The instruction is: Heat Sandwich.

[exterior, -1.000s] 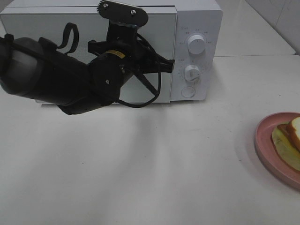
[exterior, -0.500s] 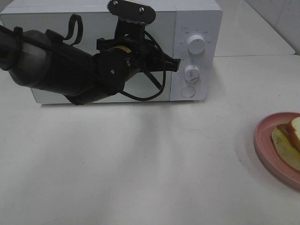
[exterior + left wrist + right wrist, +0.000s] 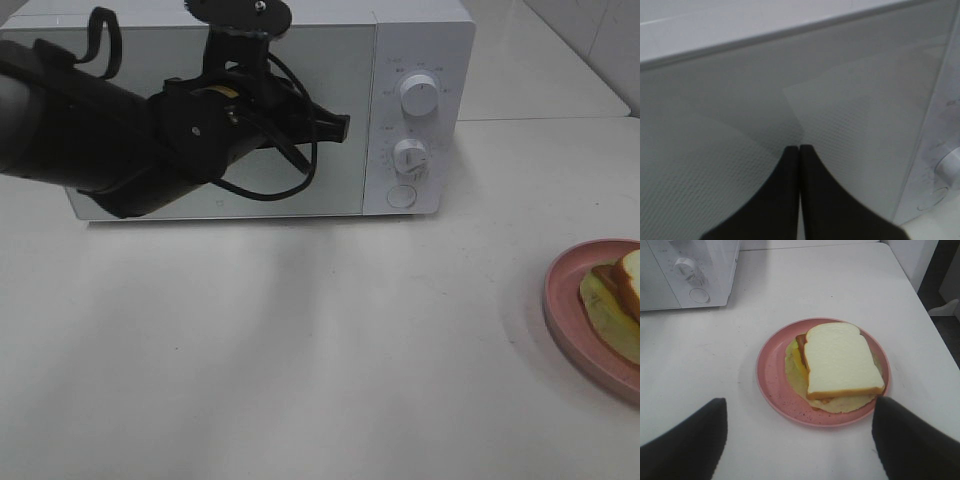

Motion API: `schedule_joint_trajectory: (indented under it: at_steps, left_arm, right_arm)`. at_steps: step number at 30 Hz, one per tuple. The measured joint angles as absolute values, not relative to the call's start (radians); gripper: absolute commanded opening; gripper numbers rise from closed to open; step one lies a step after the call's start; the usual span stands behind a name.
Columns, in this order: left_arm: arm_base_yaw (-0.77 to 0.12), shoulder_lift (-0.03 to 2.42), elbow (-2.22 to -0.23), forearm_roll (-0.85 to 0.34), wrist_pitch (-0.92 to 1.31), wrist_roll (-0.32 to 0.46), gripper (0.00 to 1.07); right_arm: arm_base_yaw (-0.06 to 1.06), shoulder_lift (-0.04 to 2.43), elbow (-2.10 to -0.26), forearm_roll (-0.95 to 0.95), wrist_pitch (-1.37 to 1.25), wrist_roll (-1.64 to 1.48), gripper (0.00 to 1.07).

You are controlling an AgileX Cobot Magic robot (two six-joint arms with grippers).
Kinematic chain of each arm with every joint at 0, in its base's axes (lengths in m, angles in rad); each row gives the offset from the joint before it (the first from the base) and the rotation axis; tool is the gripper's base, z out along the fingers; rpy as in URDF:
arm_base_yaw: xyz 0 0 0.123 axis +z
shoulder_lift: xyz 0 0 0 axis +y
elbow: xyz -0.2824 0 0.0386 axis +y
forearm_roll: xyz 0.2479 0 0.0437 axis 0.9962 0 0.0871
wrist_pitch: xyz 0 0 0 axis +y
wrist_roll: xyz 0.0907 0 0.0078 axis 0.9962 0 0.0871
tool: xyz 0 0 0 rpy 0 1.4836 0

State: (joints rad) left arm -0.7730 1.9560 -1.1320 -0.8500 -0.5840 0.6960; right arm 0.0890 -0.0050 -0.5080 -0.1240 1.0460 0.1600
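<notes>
Your left gripper (image 3: 799, 150), jaws pressed together on nothing, points at the closed door of the microwave (image 3: 300, 190). Your right gripper (image 3: 799, 440) hangs spread wide above the sandwich (image 3: 837, 365), which sits untouched on its pink plate (image 3: 771, 375), well right of the microwave. Door-opening, loading and heating all remain.

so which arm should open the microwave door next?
Left, probably. Its shut claw is already up against the closed microwave door, near the control panel. The right claw hovers open over the sandwich on its plate, away from the microwave.
</notes>
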Motion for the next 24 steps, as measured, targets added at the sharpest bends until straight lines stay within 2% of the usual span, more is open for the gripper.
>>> schedule_joint_trajectory:
  at_steps: [7, 11, 13, 15, 16, 17, 21, 24]
  left_arm:
    - [-0.822, 1.87, -1.046, -0.856, -0.557, 0.697, 0.0]
    - [-0.831, 1.821, -1.021, -0.857, -0.404, 0.697, 0.06]
    - [-0.819, 1.792, -1.017, -0.863, -0.245, 0.697, 0.35]
    - [-0.809, 1.778, -1.017, -0.863, -0.145, 0.697, 0.68]
    - [-0.809, 1.778, -1.017, -0.863, -0.145, 0.697, 0.68]
    - [-0.802, 1.768, -1.017, -0.863, -0.057, 0.697, 1.05]
    - [-0.796, 1.76, -1.017, -0.849, 0.059, 0.697, 1.01]
    - [-0.794, 1.749, -1.017, -0.784, 0.159, 0.697, 1.01]
  right_arm:
    - [0.089, -0.005, -0.508, -0.124, 1.046, 0.16, 0.76]
    - [0.089, -0.005, -0.508, -0.124, 1.046, 0.16, 0.76]
    - [0.089, -0.005, -0.508, -0.124, 1.046, 0.16, 0.76]
    - [0.089, -0.005, -0.508, -0.124, 1.046, 0.16, 0.76]
    - [0.089, -0.005, -0.508, -0.124, 1.046, 0.16, 0.76]
    - [0.089, -0.005, -0.508, -0.124, 1.046, 0.16, 0.76]
    - [0.089, -0.005, -0.508, -0.124, 1.046, 0.16, 0.76]
    - [0.089, -0.005, -0.508, -0.124, 1.046, 0.16, 0.76]
